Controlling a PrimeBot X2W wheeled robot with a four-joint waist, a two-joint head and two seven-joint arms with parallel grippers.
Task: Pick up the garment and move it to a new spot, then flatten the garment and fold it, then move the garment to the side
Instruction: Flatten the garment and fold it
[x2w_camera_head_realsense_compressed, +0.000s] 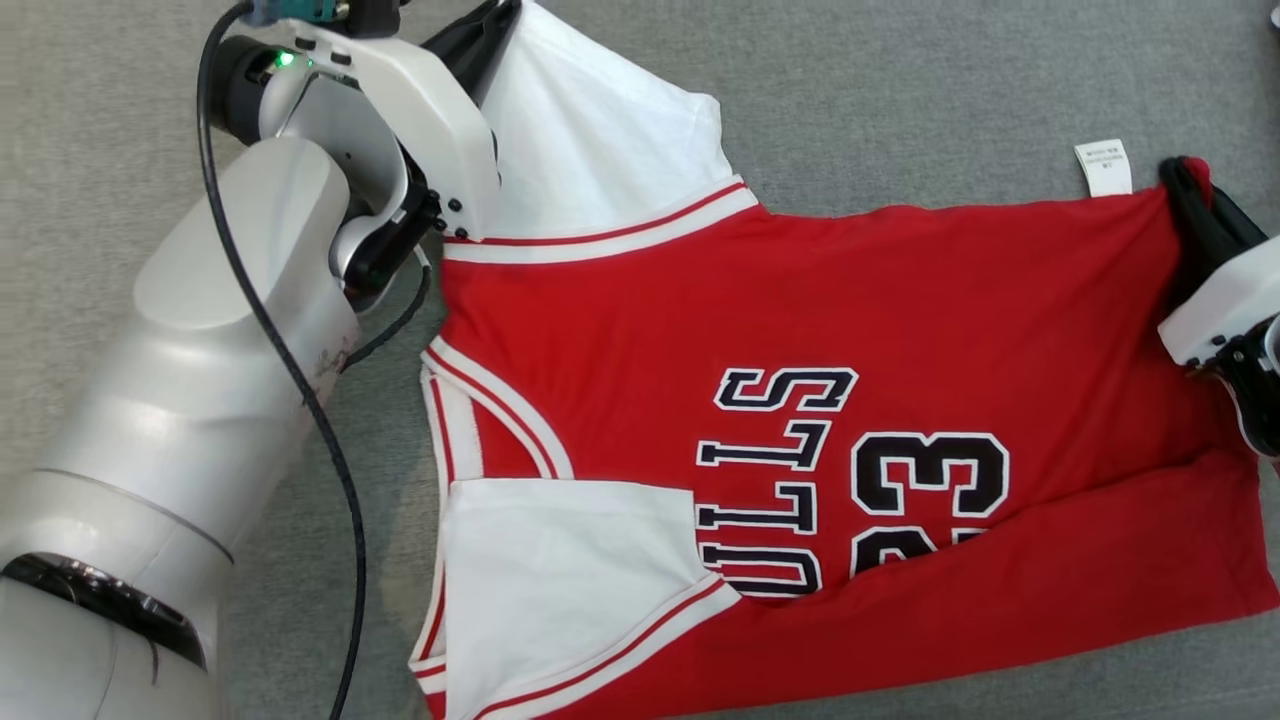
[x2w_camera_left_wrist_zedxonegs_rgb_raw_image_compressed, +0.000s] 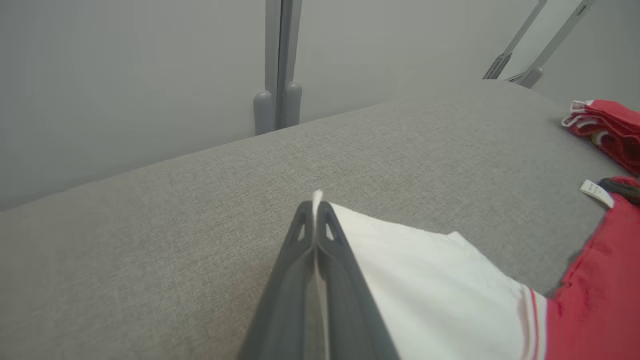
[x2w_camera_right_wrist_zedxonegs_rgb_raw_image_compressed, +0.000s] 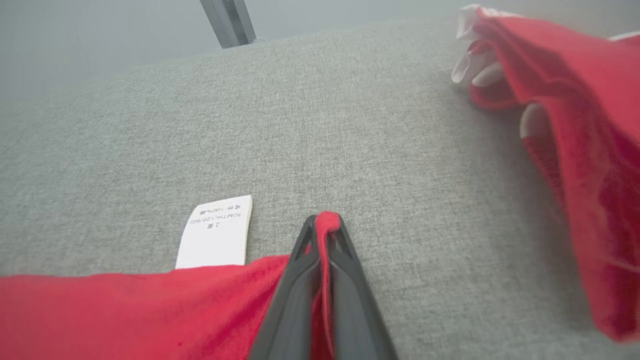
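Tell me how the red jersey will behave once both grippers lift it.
The jersey is probably floppy: it lies flat with soft folds, so it should sag between the left gripper and right gripper. Likely light: the cloth pinched at each tip looks thin. It may slip, since both bites are small.

Grey fabric surface (x2w_camera_left_wrist_zedxonegs_rgb_raw_image_compressed: 150, 260), pale wall (x2w_camera_left_wrist_zedxonegs_rgb_raw_image_compressed: 125, 75)

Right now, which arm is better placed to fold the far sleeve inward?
Probably left: the left gripper is shut on that sleeve, while the right gripper pinches the hem at the other end of the jersey.
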